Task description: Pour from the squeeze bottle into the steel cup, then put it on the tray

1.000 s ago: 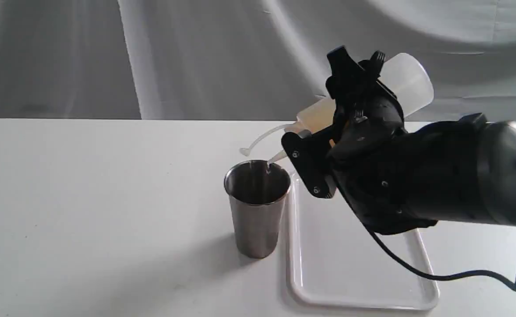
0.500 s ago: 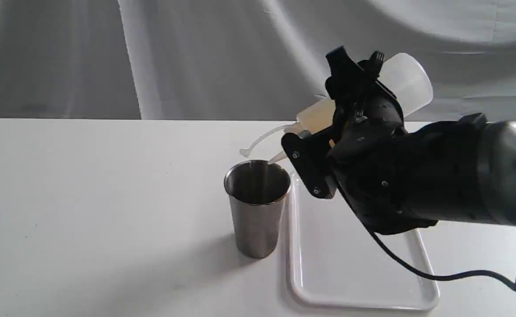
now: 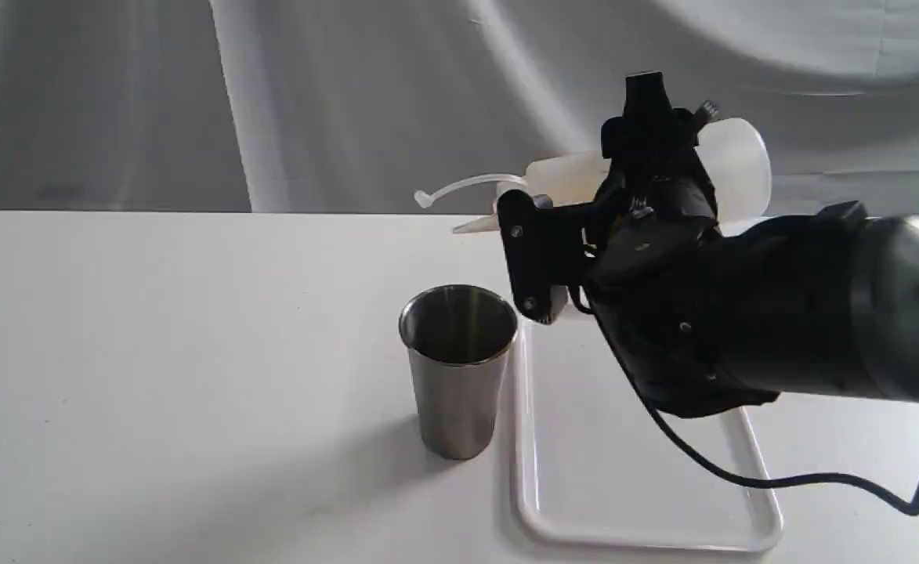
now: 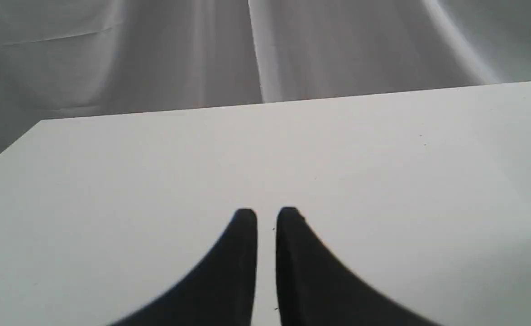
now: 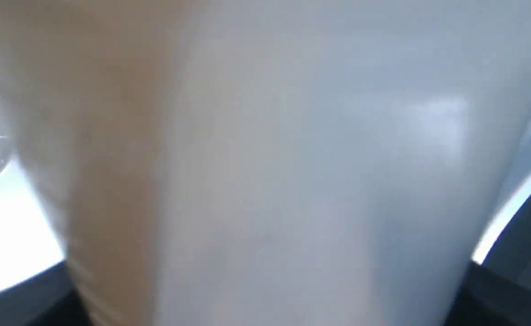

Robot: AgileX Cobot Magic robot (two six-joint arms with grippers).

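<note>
On white table (image 3: 153,352), steel cup (image 3: 457,368), grey drape (image 3: 349,102)

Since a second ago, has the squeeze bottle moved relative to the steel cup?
Yes. The squeeze bottle tipped back near level; its nozzle rose from the steel cup's rim to clearly above it.

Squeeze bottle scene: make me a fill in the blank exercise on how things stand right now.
1. The right hand holds the squeeze bottle almost ____, its nozzle outside the steel cup.
2. The steel cup stands ____ on the table.
3. In the exterior view, the tray lies to the cup's ____.
4. The left hand holds ____.
Missing words: horizontal; upright; right; nothing.
</note>
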